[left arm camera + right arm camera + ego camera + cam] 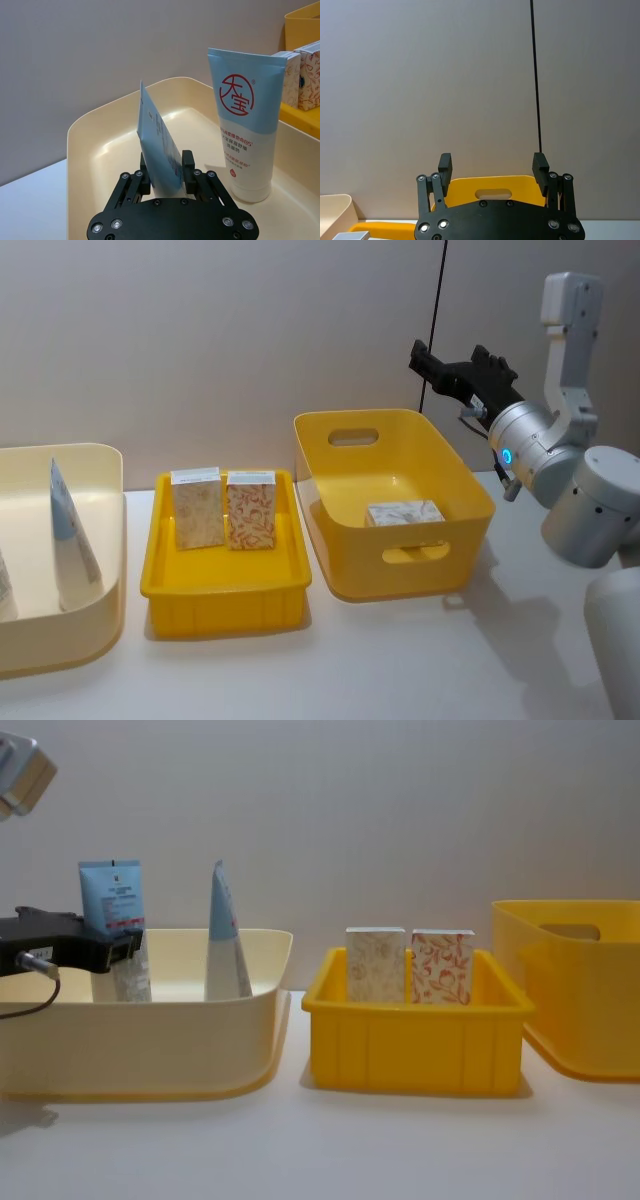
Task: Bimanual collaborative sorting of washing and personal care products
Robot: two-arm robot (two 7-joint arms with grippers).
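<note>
My left gripper [166,172] is shut on a light blue tube [156,137], held low in the cream bin [100,145] with its flat end up; the same gripper [122,946] comes in from the left in the chest view. A second light blue tube [247,125] stands on its white cap beside it, also seen in the head view as the tube [68,530]. A beige floral carton [197,508] and a red floral carton [250,510] stand upright in the shallow yellow tray [225,595]. Another pale carton [405,513] lies in the deep yellow bin [475,490]. My right gripper [455,368] hangs open and empty above that bin's far right corner.
The three containers stand in a row on the white table [400,660], with the cream bin on the left, the tray in the middle and the deep bin on the right. A grey wall [250,330] closes the back. A black cable [440,290] hangs down it.
</note>
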